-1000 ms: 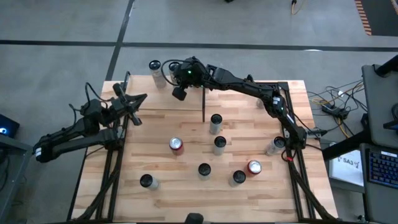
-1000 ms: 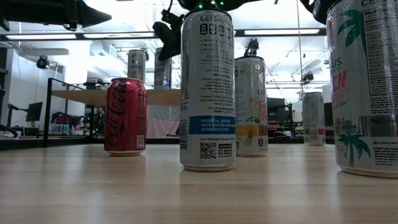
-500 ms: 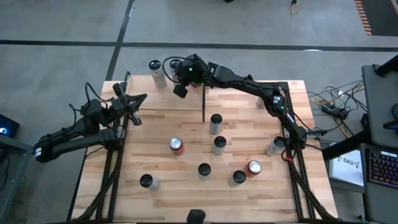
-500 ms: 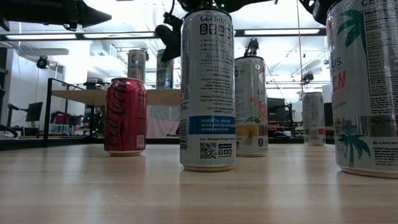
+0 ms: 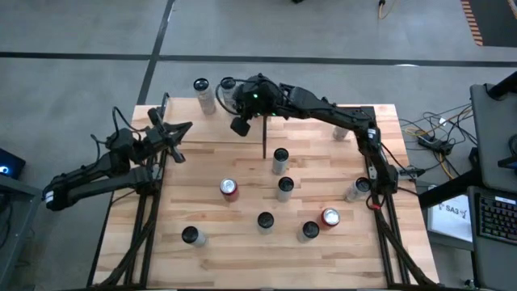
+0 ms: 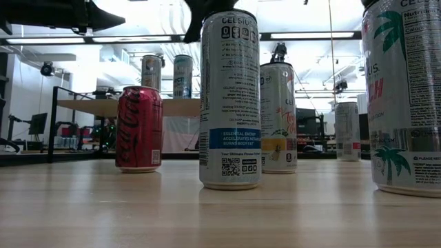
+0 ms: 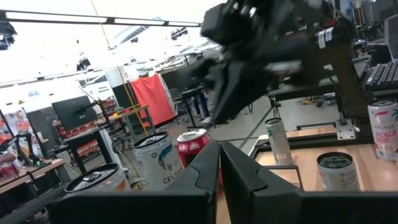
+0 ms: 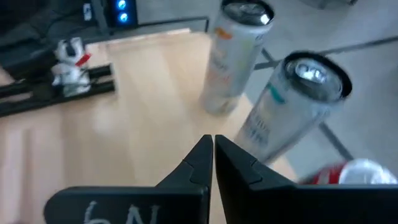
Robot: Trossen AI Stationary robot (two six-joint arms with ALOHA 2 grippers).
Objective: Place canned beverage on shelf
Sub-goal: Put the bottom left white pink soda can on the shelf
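Note:
Three canned beverages stand upright on the shelf [image 5: 206, 129] at the table's far left: a white and orange one [image 8: 236, 56] and a teal-banded one [image 8: 292, 106], both also seen in the low view [image 6: 182, 76], and a red one. My right gripper [image 5: 240, 127] hovers shut above the shelf, just on the near-right side of the teal-banded can and clear of the cans [image 8: 213, 149]. My left gripper [image 5: 176, 139] waits shut and raised at the table's left edge [image 7: 219, 152].
Several more cans stand on the tabletop, among them a red one [image 5: 230, 188], a silver one [image 5: 280, 158] and a tall white one close to the low camera [image 6: 229, 96]. A thin black shelf post [image 5: 265, 137] stands by my right gripper.
My right gripper has risen and drawn back from the teal-banded can toward the table's right and near side, staying shut. In the low view it no longer covers that can, which stands upright on the shelf where it was.

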